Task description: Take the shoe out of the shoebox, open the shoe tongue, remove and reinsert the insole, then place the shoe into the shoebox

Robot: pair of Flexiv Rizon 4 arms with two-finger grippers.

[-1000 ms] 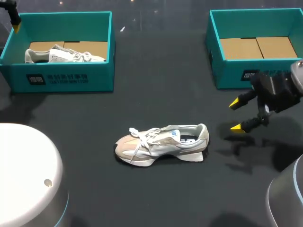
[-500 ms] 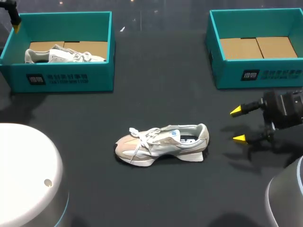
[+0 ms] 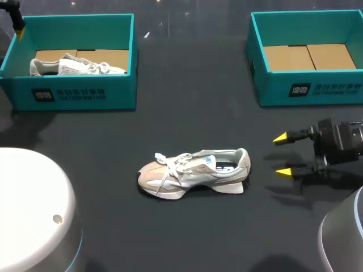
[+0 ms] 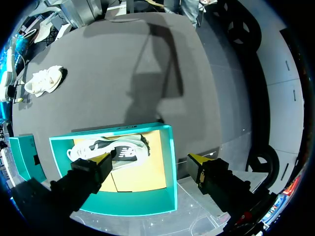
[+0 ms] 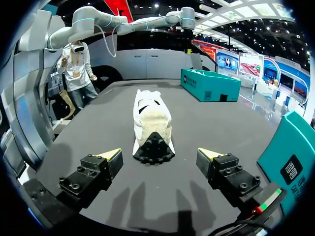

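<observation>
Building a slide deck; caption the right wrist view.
Right gripper, jaws open, faces the heel of a white sneaker on the dark table, a teal shoebox beyond.

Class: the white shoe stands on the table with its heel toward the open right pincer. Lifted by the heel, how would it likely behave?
The shoe probably droops toe-down, since a heel grip sits far from its middle. Its soft-looking collar may squash in the right pincer. The loose laces would likely dangle.

Bare tabletop (image 3: 187, 96) lies between the right claw (image 3: 282, 154) and the shoe (image 3: 193, 173) heel, with nothing in that gap. The left shoebox (image 3: 74, 93) and right shoebox (image 3: 306, 85) wall the far corners, with a wide lane between them.
</observation>
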